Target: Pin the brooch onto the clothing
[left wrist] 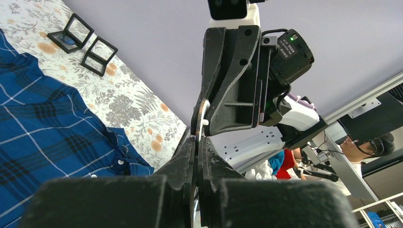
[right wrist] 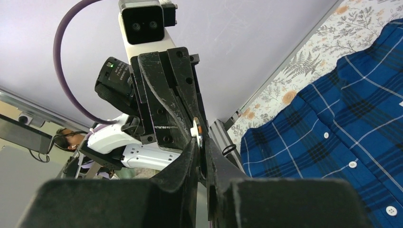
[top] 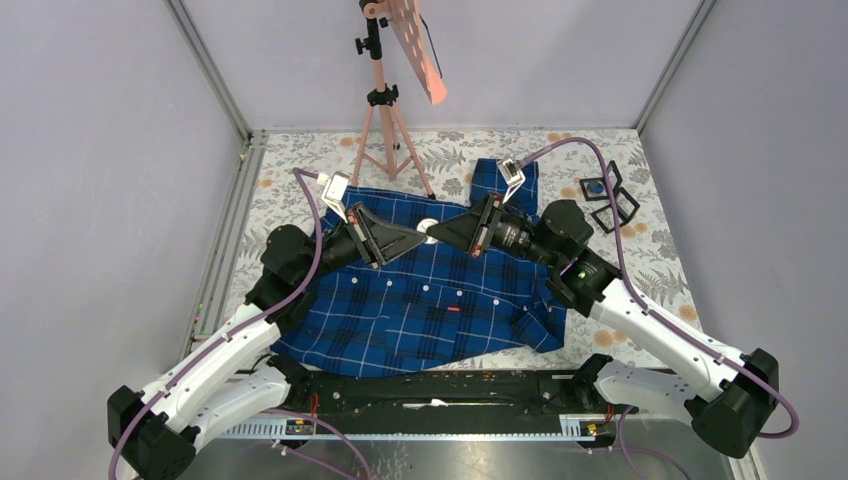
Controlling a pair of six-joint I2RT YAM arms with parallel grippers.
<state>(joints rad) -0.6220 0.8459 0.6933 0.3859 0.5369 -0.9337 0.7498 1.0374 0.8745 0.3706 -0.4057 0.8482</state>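
Observation:
The dark-blue plaid shirt [top: 420,310] lies flat on the floral cloth, with white buttons down its front. My two grippers meet tip to tip above its middle. A round white brooch [top: 428,230] sits between them. In the left wrist view my left gripper [left wrist: 197,142] is shut on the brooch's thin edge [left wrist: 201,114]. In the right wrist view my right gripper [right wrist: 199,147] is shut on the same disc [right wrist: 196,132], which shows white and orange. The shirt also shows in the left wrist view [left wrist: 43,133] and the right wrist view [right wrist: 332,137].
A pink tripod stand [top: 385,100] stands at the back, behind the shirt. Small black display boxes [top: 605,200] lie at the back right, one holding a blue item; they also show in the left wrist view [left wrist: 83,40]. Grey walls close in three sides.

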